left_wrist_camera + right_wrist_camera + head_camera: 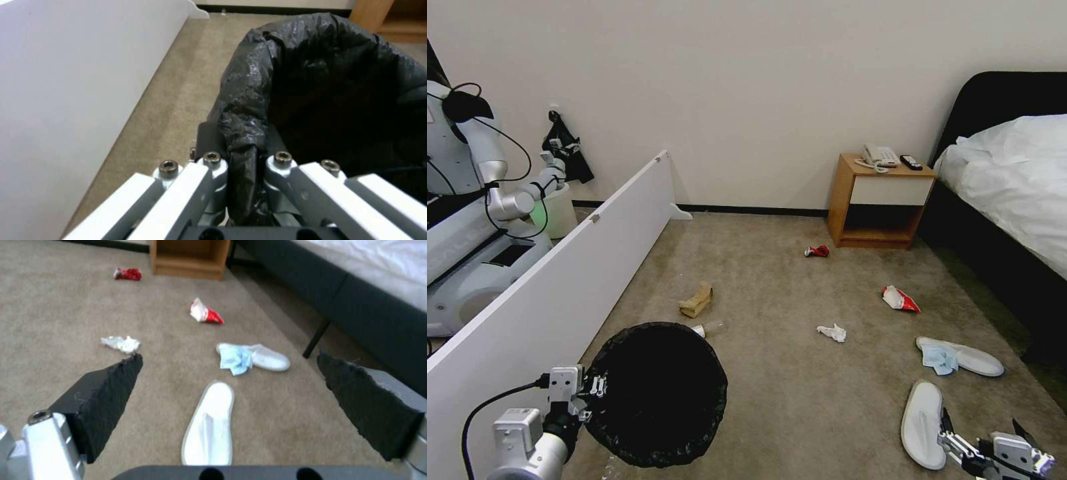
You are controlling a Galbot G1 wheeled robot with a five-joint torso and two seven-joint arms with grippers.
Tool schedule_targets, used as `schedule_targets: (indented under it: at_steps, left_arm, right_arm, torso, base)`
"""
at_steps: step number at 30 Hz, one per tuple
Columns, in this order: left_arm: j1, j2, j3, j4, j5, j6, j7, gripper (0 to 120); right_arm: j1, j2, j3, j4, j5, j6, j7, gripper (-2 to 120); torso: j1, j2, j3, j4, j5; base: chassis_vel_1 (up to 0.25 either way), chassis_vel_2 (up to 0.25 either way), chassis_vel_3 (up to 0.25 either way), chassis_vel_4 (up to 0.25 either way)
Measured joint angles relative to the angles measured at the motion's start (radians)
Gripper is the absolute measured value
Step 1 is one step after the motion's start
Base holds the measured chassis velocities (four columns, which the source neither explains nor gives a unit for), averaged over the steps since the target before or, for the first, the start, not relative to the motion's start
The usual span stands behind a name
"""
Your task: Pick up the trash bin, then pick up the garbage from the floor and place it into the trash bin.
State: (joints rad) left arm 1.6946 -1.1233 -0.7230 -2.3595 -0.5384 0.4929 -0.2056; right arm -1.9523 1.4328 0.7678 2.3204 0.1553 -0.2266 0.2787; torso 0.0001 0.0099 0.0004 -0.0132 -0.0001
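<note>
The left end effector (pixel 597 387) is clamped on the bag-lined rim of the trash bin (pixel 657 393), which sits beside the white board (pixel 560 293). Right of the bin, the right end effector (pixel 980 440) is spread apart beside the near slipper (pixel 924 423). Beyond the bin lie a paper bag (pixel 696 300) and crushed can (pixel 817 251).

Plain cream wall (pixel 774 80) with dark skirting along its foot. Beige-grey carpet (pixel 800 400) across the room. Wooden nightstand (pixel 880 203) against the wall, bearing a phone (pixel 879 156) and remote (pixel 912 162). Dark bed (pixel 1007 200) with white bedding just beside it. Long white panel (pixel 560 293) running diagonally on the left.
</note>
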Motion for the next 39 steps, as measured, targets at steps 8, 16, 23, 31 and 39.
schedule_targets:
  at_steps: [8, 16, 23, 31, 39]
  left_arm:
    - [-0.002, 0.002, -0.003, 0.000, -0.006, 0.004, -0.003, 4]
    - [-0.002, 0.002, -0.004, -0.001, -0.008, 0.006, -0.004, 4]
    - [-0.003, 0.003, -0.004, -0.002, -0.009, 0.008, -0.005, 4]
    - [-0.001, 0.004, -0.005, -0.003, -0.010, 0.009, -0.006, 4]
    - [0.004, 0.004, -0.006, -0.008, -0.009, 0.010, -0.006, 4]
  right_arm:
    - [0.002, 0.001, -0.017, 0.002, 0.047, -0.071, 0.008, 100]
    - [0.002, 0.000, -0.015, 0.011, 0.088, -0.157, 0.039, 100]
    - [0.003, 0.000, -0.013, 0.009, 0.107, -0.195, 0.059, 100]
    - [0.005, 0.004, -0.012, 0.001, 0.148, -0.238, 0.088, 100]
    - [0.046, 0.004, 0.008, -0.046, 0.200, -0.241, 0.064, 100]
  torso:
    - [0.000, 0.000, 0.000, 0.0000, 0.0001]
    - [0.000, 0.000, 0.000, 0.0000, 0.0000]
    - [0.000, 0.000, 0.000, 0.0000, 0.0000]
    - [0.000, 0.000, 0.000, 0.0000, 0.0001]
    - [0.000, 0.000, 0.000, 0.0000, 0.0001]
  base:
    - [0.000, 0.000, 0.000, 0.000]
    - [0.000, 0.000, 0.000, 0.000]
    - [0.000, 0.000, 0.000, 0.000]
    - [0.000, 0.000, 0.000, 0.000]
    - [0.000, 0.000, 0.000, 0.000]
